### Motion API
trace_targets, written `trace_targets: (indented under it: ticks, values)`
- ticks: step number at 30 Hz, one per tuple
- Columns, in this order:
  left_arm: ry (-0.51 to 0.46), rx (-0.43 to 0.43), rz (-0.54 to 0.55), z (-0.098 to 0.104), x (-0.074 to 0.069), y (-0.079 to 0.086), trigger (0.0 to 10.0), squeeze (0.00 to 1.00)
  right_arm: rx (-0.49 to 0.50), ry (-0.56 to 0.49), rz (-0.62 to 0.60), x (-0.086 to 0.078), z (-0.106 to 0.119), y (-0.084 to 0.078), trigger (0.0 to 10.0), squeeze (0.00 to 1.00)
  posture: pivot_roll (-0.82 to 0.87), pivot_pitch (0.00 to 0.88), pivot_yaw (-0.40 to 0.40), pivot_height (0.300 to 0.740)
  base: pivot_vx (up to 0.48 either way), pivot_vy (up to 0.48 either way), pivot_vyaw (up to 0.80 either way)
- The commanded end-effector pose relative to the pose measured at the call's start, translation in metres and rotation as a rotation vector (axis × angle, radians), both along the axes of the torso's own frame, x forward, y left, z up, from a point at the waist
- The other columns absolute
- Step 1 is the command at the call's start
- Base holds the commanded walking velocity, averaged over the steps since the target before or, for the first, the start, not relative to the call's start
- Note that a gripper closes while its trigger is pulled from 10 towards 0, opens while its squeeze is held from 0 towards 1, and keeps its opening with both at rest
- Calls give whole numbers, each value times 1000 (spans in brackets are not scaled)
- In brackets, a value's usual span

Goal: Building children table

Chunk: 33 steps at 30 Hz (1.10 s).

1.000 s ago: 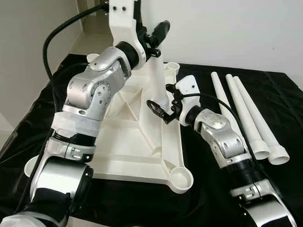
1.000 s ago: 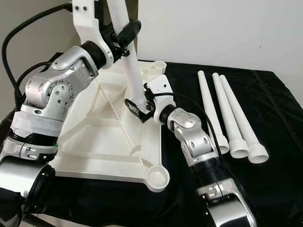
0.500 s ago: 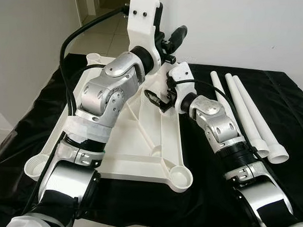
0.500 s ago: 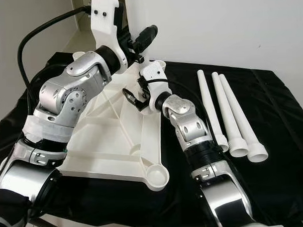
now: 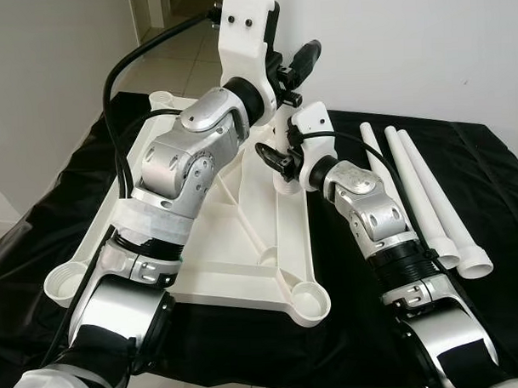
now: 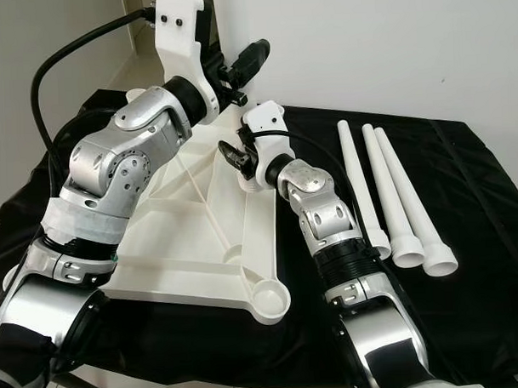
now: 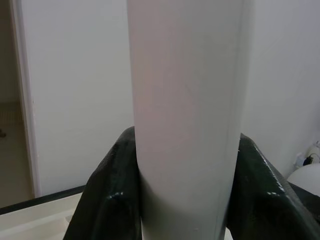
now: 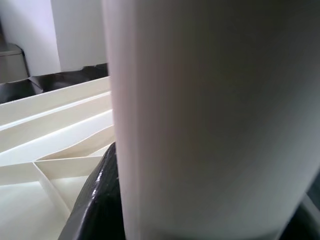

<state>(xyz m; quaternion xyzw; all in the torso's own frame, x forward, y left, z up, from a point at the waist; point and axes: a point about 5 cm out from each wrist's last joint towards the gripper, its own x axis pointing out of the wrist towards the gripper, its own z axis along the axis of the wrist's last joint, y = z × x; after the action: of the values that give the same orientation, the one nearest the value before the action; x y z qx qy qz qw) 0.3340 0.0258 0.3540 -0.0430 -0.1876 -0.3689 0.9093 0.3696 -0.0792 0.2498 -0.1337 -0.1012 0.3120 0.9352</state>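
Head views: the white tabletop point(image 5: 235, 237) lies upside down on the black-draped table point(image 5: 497, 194); a white table leg point(image 5: 285, 159) is held nearly upright above it, its long axis vertical, its foot hanging free, in no socket; the left gripper point(image 5: 290, 69) grips it high, the right gripper point(image 5: 275, 158) clamps it low, nearer the foot; three spare legs point(image 5: 429, 201) lie side by side to the right.

Left wrist view: black fingers point(image 7: 107, 190) close on the leg.

Right wrist view: the same leg passes between that gripper's fingers point(image 8: 97, 205), the ribbed underside just beyond.
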Motion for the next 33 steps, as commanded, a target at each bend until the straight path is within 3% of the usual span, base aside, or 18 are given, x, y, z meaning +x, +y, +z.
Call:
trace_targets:
  ticks: [1,11,12,15,16,17,18,28,29,33]
  values:
    - [-67,27,-109,5,-10,-10,10000,0,13,45,18,-2,-6,5,0,0,43,26,-67,740,0,0,0]
    - [-71,22,-100,6,-10,-8,10000,0,57,85,-29,-2,-13,3,0,0,48,24,-70,740,0,0,0]
    - [-75,21,-97,6,-10,-7,10000,0,66,86,-44,-1,-14,3,10000,0,52,18,-69,740,0,0,0]
    - [-93,35,-93,7,-11,-7,10000,0,76,85,-61,-1,-16,2,10000,0,52,15,-68,740,0,0,0]
    - [-86,26,-96,7,-10,-6,10000,184,86,82,-68,-1,-16,2,10000,0,52,14,-67,740,0,0,0]
    - [-86,26,-96,7,-10,-6,10000,184,86,82,-68,-1,-16,2,10000,0,52,14,-67,740,0,0,0]
    - [-72,14,-104,6,-10,-6,10000,1000,98,77,-74,-1,-15,1,10000,0,53,10,-65,740,0,0,0]
    - [-54,26,-161,5,-13,-1,10000,1000,174,82,-131,-1,-15,-6,10000,0,56,1,-58,740,0,0,0]
    - [-54,28,-175,5,-15,1,10000,0,187,80,-151,0,-15,-9,10000,0,56,0,-56,740,0,0,0]
    - [-50,14,-166,7,-14,7,10000,0,217,79,-184,0,-16,-14,10000,0,59,2,-48,740,0,0,0]
